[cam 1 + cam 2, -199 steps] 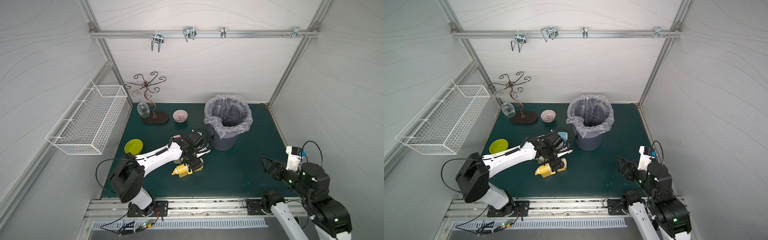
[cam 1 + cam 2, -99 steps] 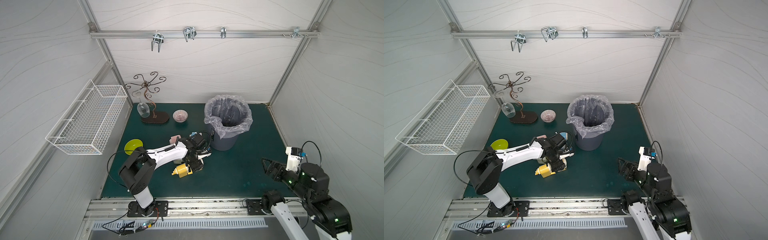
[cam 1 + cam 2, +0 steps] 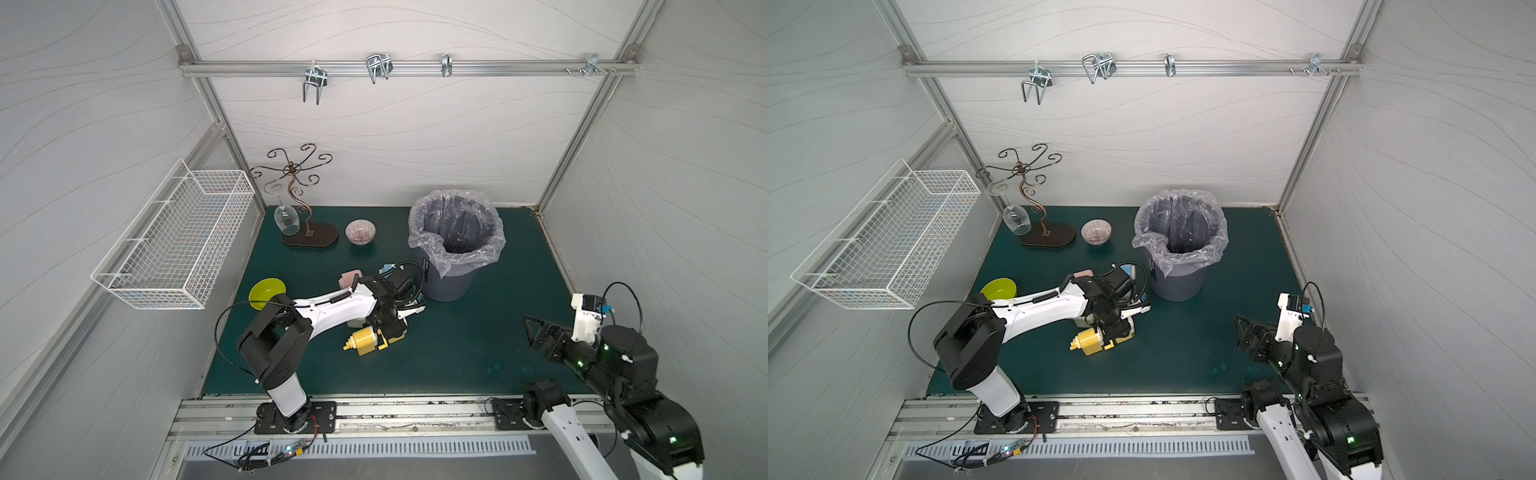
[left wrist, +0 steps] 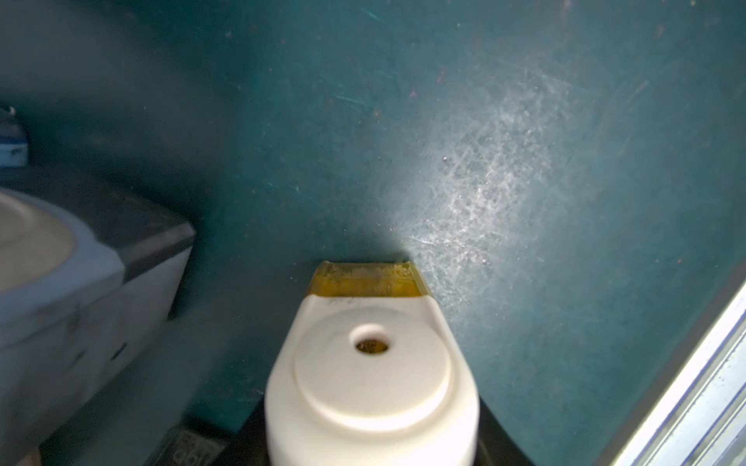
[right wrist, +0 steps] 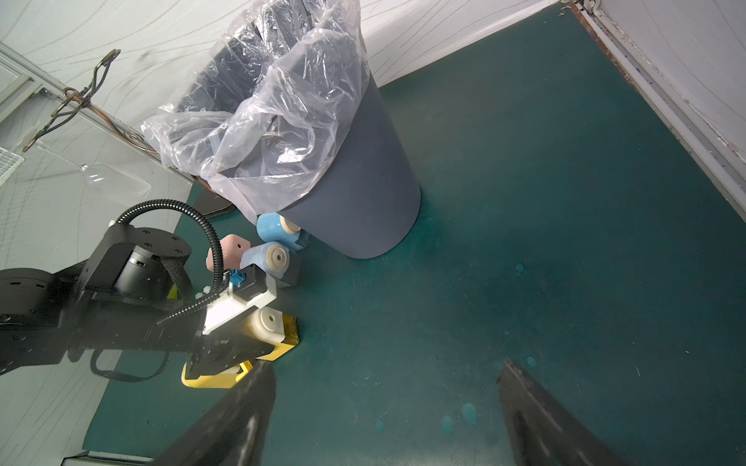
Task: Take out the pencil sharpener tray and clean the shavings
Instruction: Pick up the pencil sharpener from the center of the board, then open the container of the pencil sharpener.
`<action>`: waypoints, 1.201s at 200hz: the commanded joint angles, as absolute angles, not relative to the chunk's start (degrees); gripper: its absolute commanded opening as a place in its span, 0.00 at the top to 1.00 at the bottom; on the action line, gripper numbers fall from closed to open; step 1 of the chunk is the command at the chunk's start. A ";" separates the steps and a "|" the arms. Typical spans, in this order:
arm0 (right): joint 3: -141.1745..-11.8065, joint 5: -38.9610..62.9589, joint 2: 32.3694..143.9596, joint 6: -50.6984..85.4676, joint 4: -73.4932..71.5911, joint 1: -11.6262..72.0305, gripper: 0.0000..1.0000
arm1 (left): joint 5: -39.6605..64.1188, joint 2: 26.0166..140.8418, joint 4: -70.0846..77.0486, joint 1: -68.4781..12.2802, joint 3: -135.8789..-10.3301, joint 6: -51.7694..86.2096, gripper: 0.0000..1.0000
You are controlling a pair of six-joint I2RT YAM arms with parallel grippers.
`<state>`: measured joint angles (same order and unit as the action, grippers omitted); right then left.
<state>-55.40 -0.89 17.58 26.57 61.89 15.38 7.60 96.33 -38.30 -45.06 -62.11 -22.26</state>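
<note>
On the green mat (image 3: 457, 365) near the bin (image 3: 451, 286), my left gripper (image 3: 389, 329) is pinched tight on the yellow pencil sharpener (image 3: 365, 341). Its amber tray (image 4: 365, 284) sits at the base with tan shavings (image 4: 353, 274) showing inside. My right gripper (image 3: 535, 336) hangs well off to the side, jaws spread wide, holding nothing lol.

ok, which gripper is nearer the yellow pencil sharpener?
Left. The left gripper is closed on the yellow pencil sharpener. The right gripper hangs open, well clear of it, toward the robot's right.
</note>
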 commanded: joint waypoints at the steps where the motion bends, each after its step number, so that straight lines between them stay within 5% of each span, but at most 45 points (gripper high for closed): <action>1: -54.80 -1.48 17.41 26.96 62.25 15.76 0.13 | 9.04 97.38 -40.72 -45.36 -65.59 -22.08 0.74; 47: -53.51 -1.53 14.12 28.17 60.73 15.89 0.13 | 10.82 93.18 -44.51 -46.67 -69.19 -23.31 1.00; 92: -54.71 5.89 9.36 21.00 53.95 16.81 0.17 | 15.64 83.70 -51.59 -47.55 -74.63 -27.47 1.00; 164: -59.79 38.28 25.97 6.84 51.31 25.91 0.21 | 25.89 72.00 -71.39 -47.59 -80.07 -36.75 1.00; 209: -57.55 42.75 28.83 2.70 43.73 30.55 0.11 | 34.31 63.35 -74.79 -47.63 -80.01 -39.55 1.00; 240: -56.79 31.52 32.99 -3.21 43.92 41.15 0.12 | 37.99 60.00 -74.85 -47.59 -81.50 -38.43 1.00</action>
